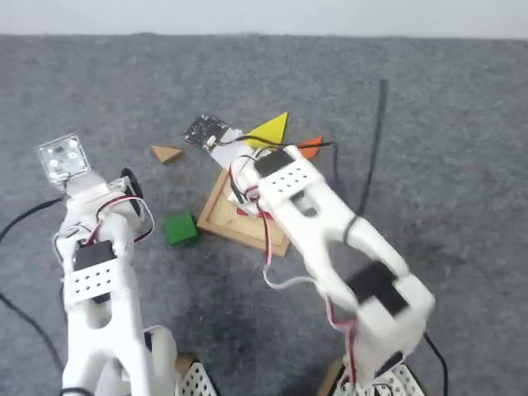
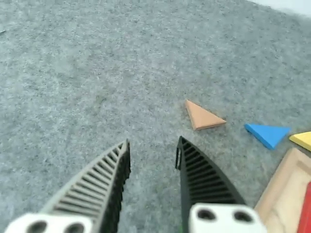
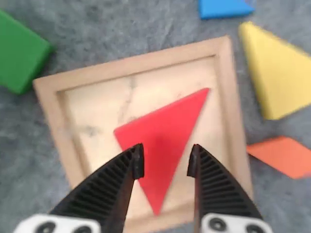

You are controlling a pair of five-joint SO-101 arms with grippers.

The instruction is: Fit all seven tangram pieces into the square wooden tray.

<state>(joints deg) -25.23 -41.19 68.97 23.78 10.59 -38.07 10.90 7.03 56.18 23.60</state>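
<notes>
The square wooden tray holds a red triangle lying flat inside it. My right gripper hangs open just above that red triangle, holding nothing. Around the tray lie a green square piece, a yellow triangle, a blue triangle and an orange parallelogram. My left gripper is open and empty over bare carpet, short of a small tan triangle. Beyond it are the blue triangle and the tray's corner. From above, the right arm covers much of the tray.
Grey carpet covers the whole table. A small circuit board lies beside the yellow triangle, and a black cable runs along the right side. The green piece sits between the two arms.
</notes>
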